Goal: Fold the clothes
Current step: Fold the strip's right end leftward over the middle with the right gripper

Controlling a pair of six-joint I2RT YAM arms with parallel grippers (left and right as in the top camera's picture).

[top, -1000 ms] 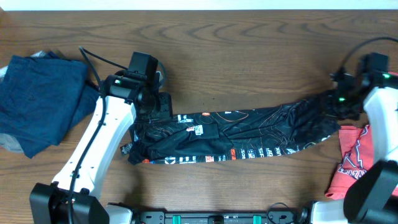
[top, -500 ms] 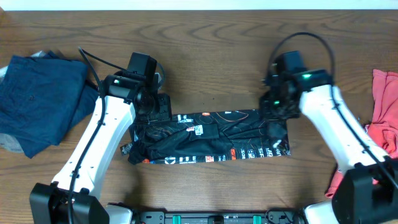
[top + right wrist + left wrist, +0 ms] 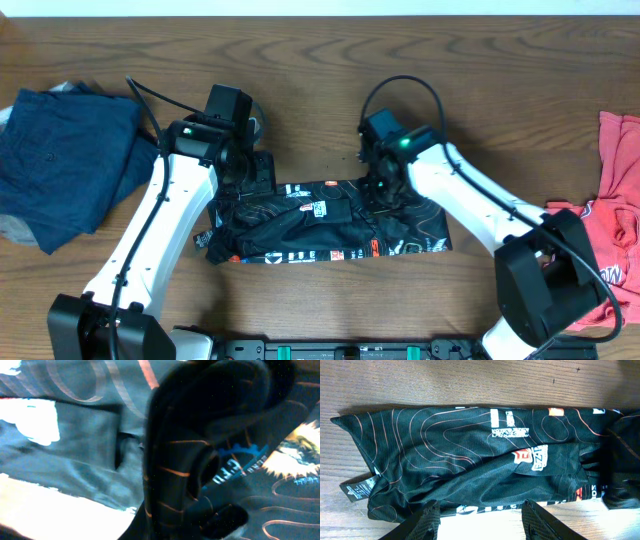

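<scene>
The black sports shirt (image 3: pixel 300 228) with orange contour lines lies as a long folded band in the middle of the table. It also shows in the left wrist view (image 3: pixel 470 445) and the right wrist view (image 3: pixel 75 435). My left gripper (image 3: pixel 252 172) is open at the shirt's left end, with its fingers (image 3: pixel 482 522) apart over the shirt's edge. My right gripper (image 3: pixel 384 190) is over the shirt's middle and is shut on a bunch of its fabric (image 3: pixel 200 505). The fabric hides the fingers. The shirt's right part lies doubled over toward the left.
A plain navy garment (image 3: pixel 60 160) lies folded at the far left. A red T-shirt (image 3: pixel 600 235) with white print lies at the right edge. Bare wooden table (image 3: pixel 350 80) lies behind the shirt.
My right gripper has swept from the table's right edge to the middle. It carried the shirt's right end leftward, which shortened the band. The red T-shirt is now uncovered. The left arm has not moved.
</scene>
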